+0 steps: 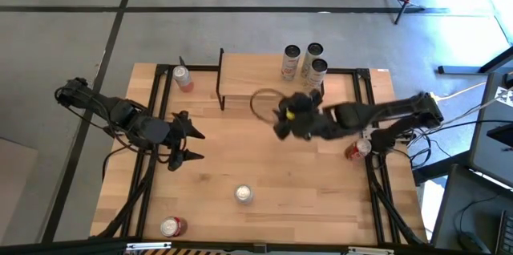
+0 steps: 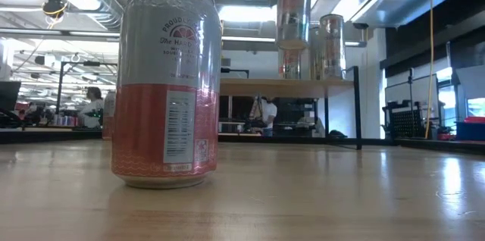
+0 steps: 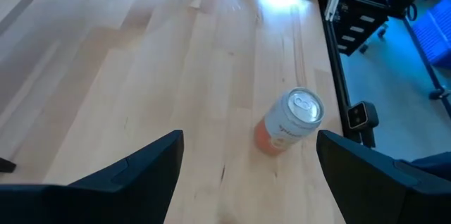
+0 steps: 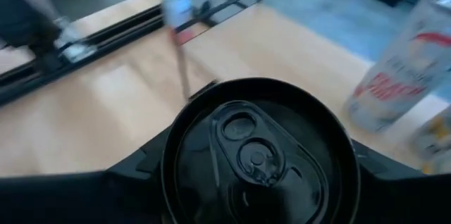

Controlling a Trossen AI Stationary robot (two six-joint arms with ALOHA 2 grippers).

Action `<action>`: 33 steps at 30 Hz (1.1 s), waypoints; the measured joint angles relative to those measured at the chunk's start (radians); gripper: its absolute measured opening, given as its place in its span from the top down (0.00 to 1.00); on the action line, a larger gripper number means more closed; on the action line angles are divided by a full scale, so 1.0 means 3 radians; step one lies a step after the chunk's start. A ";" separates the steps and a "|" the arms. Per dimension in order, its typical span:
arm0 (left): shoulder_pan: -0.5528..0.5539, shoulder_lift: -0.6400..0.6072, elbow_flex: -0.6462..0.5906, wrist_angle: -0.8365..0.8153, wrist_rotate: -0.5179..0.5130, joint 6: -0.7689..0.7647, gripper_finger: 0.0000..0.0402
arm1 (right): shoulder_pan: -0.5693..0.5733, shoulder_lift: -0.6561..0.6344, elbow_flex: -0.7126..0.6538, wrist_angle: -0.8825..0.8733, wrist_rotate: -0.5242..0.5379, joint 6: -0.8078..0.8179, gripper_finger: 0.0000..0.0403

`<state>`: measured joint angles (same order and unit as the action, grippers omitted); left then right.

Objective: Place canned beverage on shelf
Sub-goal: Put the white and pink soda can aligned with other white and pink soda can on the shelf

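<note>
Right gripper (image 1: 282, 120) clenched on dark-topped can (image 4: 257, 153), at shelf (image 1: 244, 74) front edge. Risk: clipping three cans (image 1: 303, 62) at shelf's right end, toppling them. Left gripper (image 1: 192, 144) released, idle.

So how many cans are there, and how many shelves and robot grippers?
cans: 8
shelf: 1
grippers, the left gripper and the right gripper: 2
Total: 11

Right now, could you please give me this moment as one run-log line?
right end effector: shut on dark can, at shelf edge | left end effector: open, waiting over table | shelf: three cans
</note>
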<state>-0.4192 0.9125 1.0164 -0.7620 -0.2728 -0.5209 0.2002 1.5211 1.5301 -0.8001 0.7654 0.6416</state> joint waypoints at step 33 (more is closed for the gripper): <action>0.0000 0.0012 0.0000 0.0053 -0.0023 0.0058 0.21 | -0.1157 0.0259 0.0048 0.0009 -0.0268 -0.0314 0.44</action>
<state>-0.4193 0.9161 1.0164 -0.7460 -0.2796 -0.5034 -0.1470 1.5990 1.5444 -0.7975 0.6850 0.5473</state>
